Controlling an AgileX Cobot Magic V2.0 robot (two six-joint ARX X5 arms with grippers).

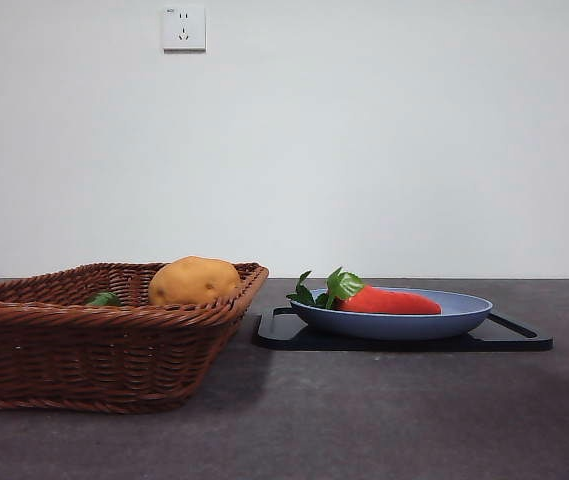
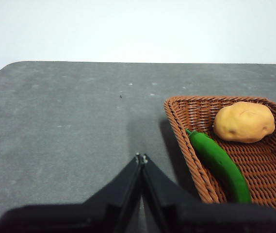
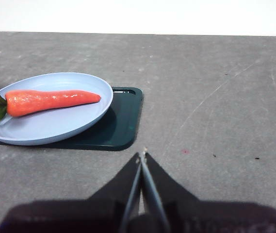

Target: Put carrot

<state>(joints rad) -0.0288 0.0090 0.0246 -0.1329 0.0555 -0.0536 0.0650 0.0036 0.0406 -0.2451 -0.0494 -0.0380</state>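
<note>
The orange-red carrot (image 1: pixel 389 301) with green leaves lies on a light blue plate (image 1: pixel 444 322), which rests on a dark tray (image 1: pixel 509 340) right of the basket. It also shows in the right wrist view (image 3: pixel 50 101) on the plate (image 3: pixel 74 124). My right gripper (image 3: pixel 142 154) is shut and empty, apart from the plate, over bare table. My left gripper (image 2: pixel 141 158) is shut and empty, over bare table beside the wicker basket (image 2: pixel 191 155). Neither gripper shows in the front view.
The brown wicker basket (image 1: pixel 54 350) stands at the left and holds a yellow-brown potato (image 1: pixel 194 281) and a green pepper (image 2: pixel 220 165). A white wall with a socket (image 1: pixel 184 27) stands behind the grey table.
</note>
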